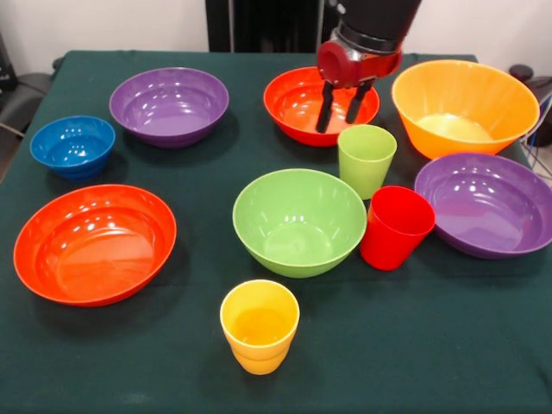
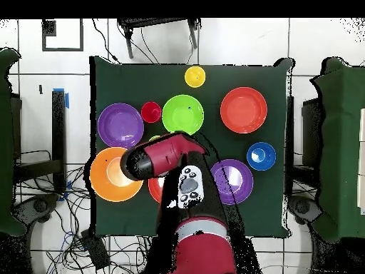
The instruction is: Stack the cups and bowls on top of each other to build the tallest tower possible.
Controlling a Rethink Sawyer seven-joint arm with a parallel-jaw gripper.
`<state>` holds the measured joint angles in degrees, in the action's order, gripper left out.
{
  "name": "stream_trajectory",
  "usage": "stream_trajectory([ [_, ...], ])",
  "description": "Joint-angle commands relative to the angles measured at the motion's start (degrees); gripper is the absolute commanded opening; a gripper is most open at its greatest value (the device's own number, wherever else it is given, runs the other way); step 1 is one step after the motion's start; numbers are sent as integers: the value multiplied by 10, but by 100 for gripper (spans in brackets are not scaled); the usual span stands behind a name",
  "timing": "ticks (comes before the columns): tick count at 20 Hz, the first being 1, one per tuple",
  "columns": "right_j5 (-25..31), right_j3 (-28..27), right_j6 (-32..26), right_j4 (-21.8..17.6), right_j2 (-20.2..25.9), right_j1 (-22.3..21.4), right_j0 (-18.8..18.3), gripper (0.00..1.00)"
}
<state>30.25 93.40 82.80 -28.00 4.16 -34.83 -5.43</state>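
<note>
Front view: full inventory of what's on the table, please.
purple bowls: 2, purple, one far left, one right edge
red-orange bowls: 2, one near left, one far centre under gripper
orange bowl: 1, far right
green bowl: 1, centre
blue bowl: 1, left edge
green cup: 1, right of centre
red cup: 1, beside green bowl
yellow cup: 1, near centre
table: 1, dark green cloth
gripper: 1, open
</note>
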Motion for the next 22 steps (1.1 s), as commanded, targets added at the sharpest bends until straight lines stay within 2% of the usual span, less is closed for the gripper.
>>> stream_trajectory([
  [1,49,-6,89,41,30,-6,30,100],
  [5,57,-10,80,52,24,-11,37,100],
  [10,67,-40,66,65,26,0,45,100],
  [22,106,-120,0,57,50,29,37,100],
])
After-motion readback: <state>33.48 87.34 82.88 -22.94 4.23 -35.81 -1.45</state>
